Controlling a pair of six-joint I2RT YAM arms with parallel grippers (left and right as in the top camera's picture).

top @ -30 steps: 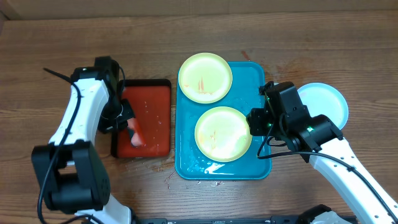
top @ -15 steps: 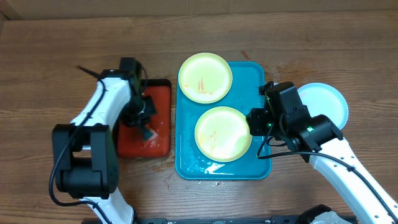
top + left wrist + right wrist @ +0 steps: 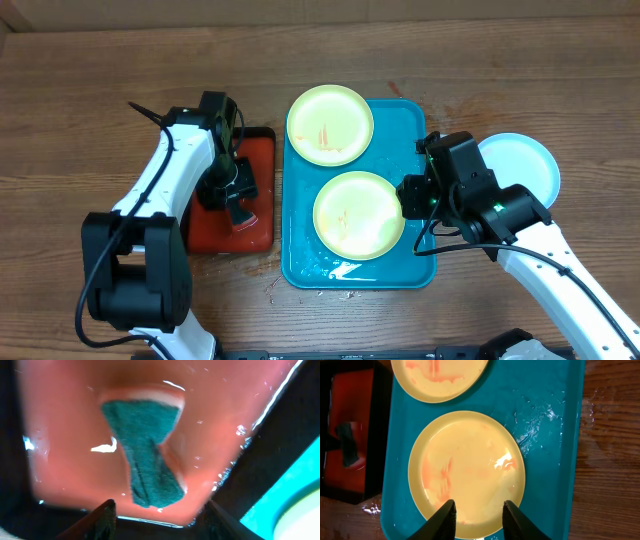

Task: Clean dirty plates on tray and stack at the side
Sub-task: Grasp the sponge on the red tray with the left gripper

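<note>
Two pale yellow plates with orange smears lie on the turquoise tray [image 3: 410,130]: the far plate [image 3: 330,124] overhangs its back left corner and the near plate [image 3: 359,214] sits in the middle. A third, whitish plate [image 3: 517,166] rests on the table at the right, partly hidden by my right arm. My right gripper [image 3: 479,517] hovers open over the near plate [image 3: 467,470], close to its right rim. Over at the left, a teal sponge [image 3: 145,455] lies free on the wet floor of a red tray, just below my open left gripper [image 3: 160,520].
The black-rimmed red tray [image 3: 255,150] stands just left of the turquoise tray, almost touching it. Water drops lie on the turquoise tray's floor [image 3: 535,420] and on the wood near its front edge. Bare wooden table surrounds both trays.
My left gripper has shifted right over the red tray and opened, leaving the sponge lying there. The right arm and the plates have not moved.
</note>
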